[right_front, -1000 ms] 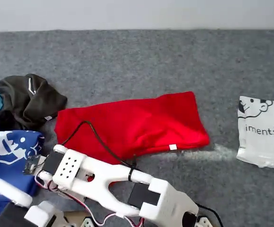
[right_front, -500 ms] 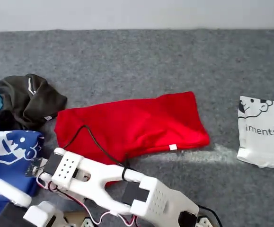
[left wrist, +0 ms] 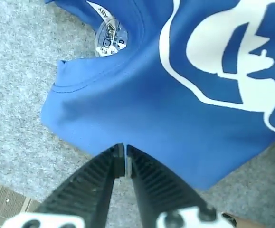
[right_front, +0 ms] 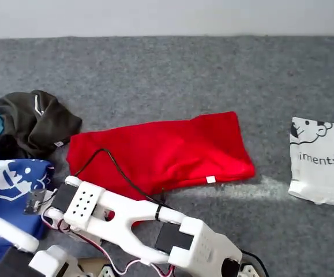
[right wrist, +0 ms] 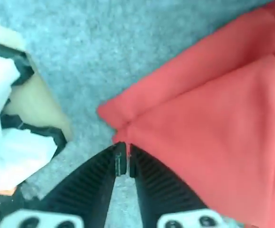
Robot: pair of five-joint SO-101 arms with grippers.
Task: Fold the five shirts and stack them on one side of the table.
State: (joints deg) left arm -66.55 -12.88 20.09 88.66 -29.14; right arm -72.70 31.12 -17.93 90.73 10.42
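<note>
Now the left gripper [left wrist: 124,154] is closed at the blue shirt [left wrist: 175,133] edge, the right gripper [right wrist: 123,154] closed at the red shirt [right wrist: 213,142] corner.

**Print on the shirts and the bag**

A line of dark lettering, its start lost at the bag's edge and closed by a small circled mark, crosses the white plastic bag [right_front: 321,167] at the table's [right_front: 172,69] right edge, below a black-outlined bear head. The blue shirt [left wrist: 175,109] at the left edge bears a large white graphic without letters. The round neck label [left wrist: 109,37] in its collar has print too fine to read. The small white tag [right_front: 211,179] on the mid-table red shirt [right_front: 161,151] looks blank, or perhaps is just too small.
</note>
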